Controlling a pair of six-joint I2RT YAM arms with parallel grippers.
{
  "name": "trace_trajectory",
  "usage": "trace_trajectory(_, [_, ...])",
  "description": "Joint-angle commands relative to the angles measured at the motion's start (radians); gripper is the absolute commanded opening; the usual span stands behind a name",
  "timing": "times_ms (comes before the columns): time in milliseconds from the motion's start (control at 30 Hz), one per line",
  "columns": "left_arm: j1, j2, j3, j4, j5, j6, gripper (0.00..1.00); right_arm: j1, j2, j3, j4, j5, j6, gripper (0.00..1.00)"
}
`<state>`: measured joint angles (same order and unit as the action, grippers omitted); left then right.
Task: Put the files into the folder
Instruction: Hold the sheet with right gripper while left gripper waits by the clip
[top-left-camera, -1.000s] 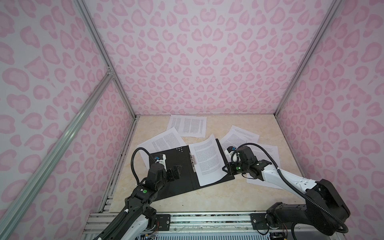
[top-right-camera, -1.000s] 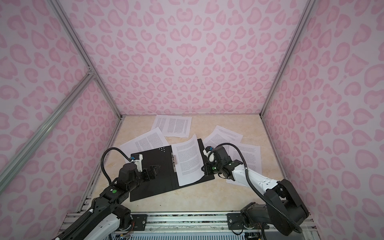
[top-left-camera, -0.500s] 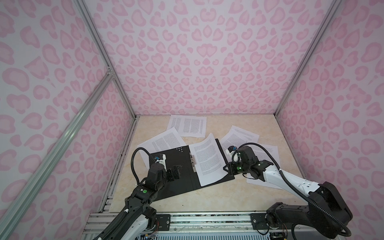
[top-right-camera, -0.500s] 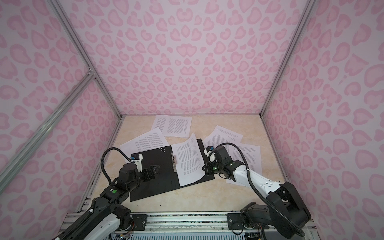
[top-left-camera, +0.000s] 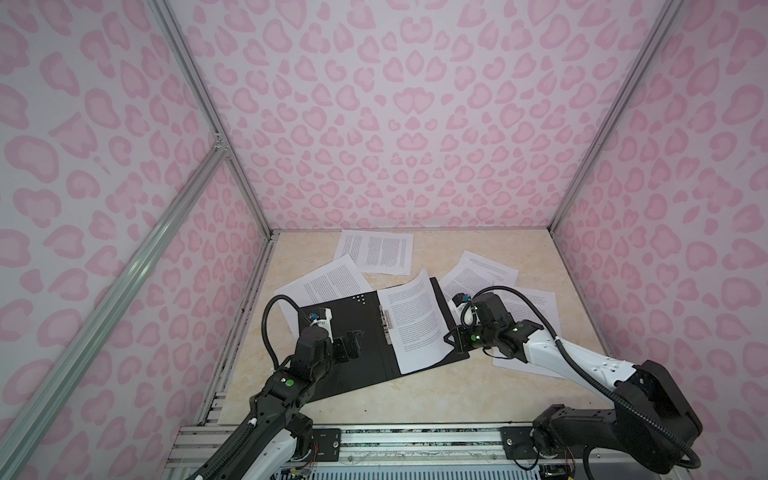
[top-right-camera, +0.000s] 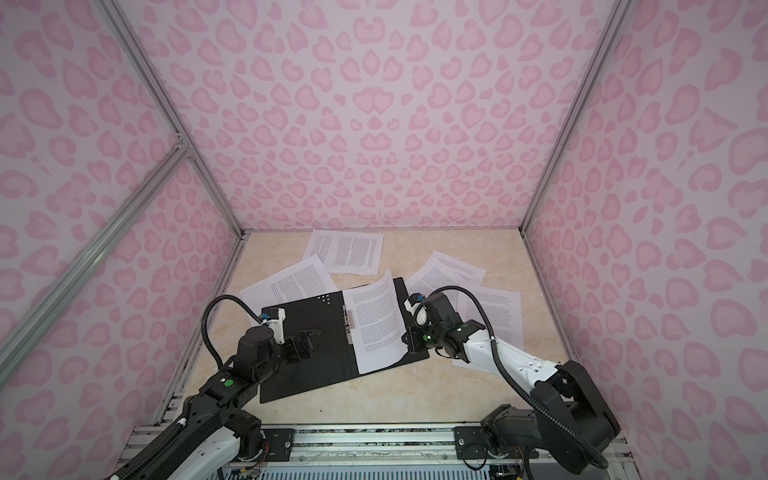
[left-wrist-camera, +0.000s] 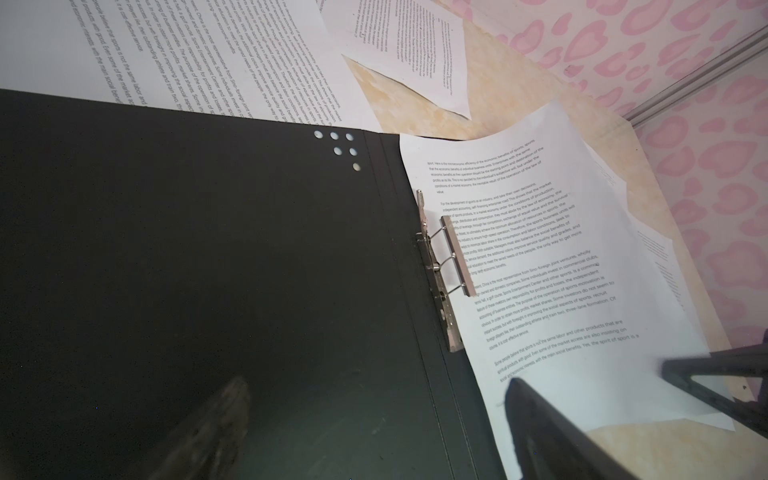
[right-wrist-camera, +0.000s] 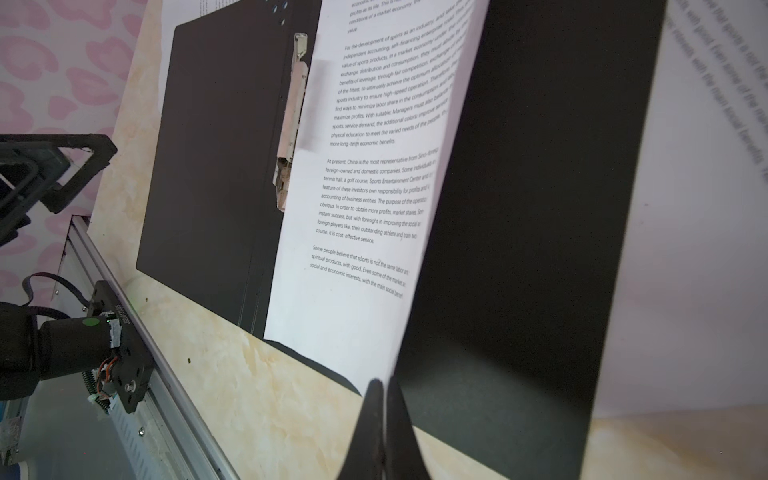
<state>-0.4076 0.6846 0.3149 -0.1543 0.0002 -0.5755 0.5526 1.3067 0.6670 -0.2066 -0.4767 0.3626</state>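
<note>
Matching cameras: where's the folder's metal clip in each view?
Top view: clip on the open folder's spine, mid-table.
Top view: clip on the same spine, mid-table.
Left wrist: clip between black cover and sheet.
Right wrist: clip at the sheet's inner edge.
Shared landmark: the printed sheet beside the clip, in all four.

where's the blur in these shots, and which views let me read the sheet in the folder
Left wrist view: sheet in the folder reads sharp, near fingers soft. Right wrist view: same sheet mostly sharp, right gripper and the loose sheet beside the folder blurred. Both top views: print too small.
</note>
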Motion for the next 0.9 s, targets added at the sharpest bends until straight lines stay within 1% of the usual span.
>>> trace_trajectory(0, [0.001,-0.002,0.012,0.026,-0.011,0.008,0.97,0.004,0.007,0.005,0.005,-0.011,-0.006,0.0])
trace_trajectory(233, [0.001,0.0,0.012,0.027,-0.012,0.008,0.97,0.005,0.009,0.005,0.005,-0.007,-0.004,0.01])
trace_trajectory(433, [0.001,0.0,0.012,0.025,-0.011,0.008,0.97,0.004,0.004,0.003,0.002,0.01,-0.002,0.21])
trace_trajectory(567, [0.001,0.0,0.011,0.024,-0.01,0.006,0.97,0.005,0.007,0.003,-0.006,0.041,-0.002,0.32])
trace_trajectory(667, [0.001,-0.003,0.012,0.025,-0.01,0.006,0.97,0.006,0.004,0.002,-0.01,0.063,-0.002,0.44])
trace_trajectory(867, [0.001,-0.014,0.012,0.022,-0.011,0.006,0.97,0.006,-0.002,-0.002,-0.011,0.094,0.001,0.6])
